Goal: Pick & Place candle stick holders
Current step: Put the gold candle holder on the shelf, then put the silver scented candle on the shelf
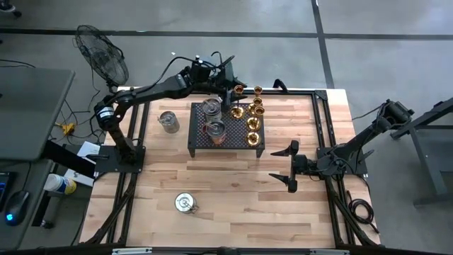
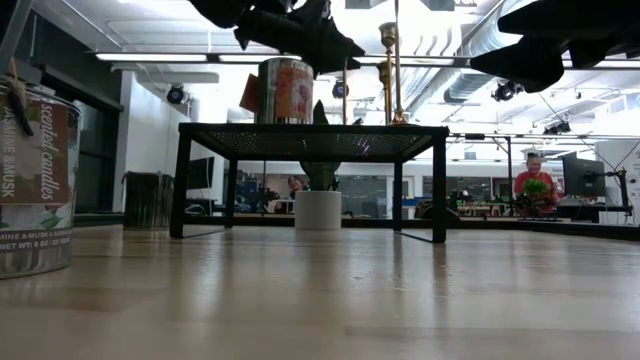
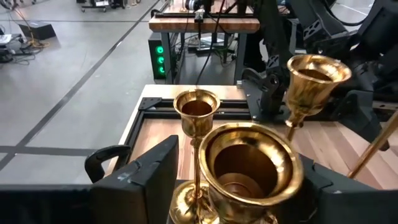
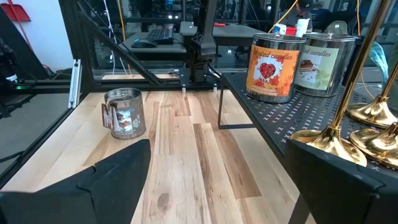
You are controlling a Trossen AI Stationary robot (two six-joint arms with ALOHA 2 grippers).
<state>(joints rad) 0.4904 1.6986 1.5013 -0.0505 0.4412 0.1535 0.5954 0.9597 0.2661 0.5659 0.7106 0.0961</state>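
Note:
Several brass candle stick holders (image 1: 253, 124) stand on the right part of the black perforated rack (image 1: 202, 145). My left gripper (image 1: 232, 95) reaches over the rack's far edge, open, with one finger on each side of the wide cup of a tall brass holder (image 3: 249, 155). A gap shows between the cup and one finger (image 3: 155, 174). Two more brass cups (image 3: 196, 109) (image 3: 314, 78) stand just beyond. My right gripper (image 1: 291, 167) hovers open and empty to the right of the rack, and its wrist view shows brass bases (image 4: 329, 140) on the rack. My left gripper's fingers stand level on either side of the holder's cup (image 3: 214, 162). One finger is clearly apart from it. Whether the other finger (image 3: 336, 193) touches the cup, I cannot tell.
Two candle tins (image 1: 211, 108) (image 1: 216, 132) stand on the rack's left part. A glass candle jar (image 1: 168, 122) and a round tin (image 1: 185, 203) sit on the table to the left and near side. A fan (image 1: 102, 53) stands off the far left corner.

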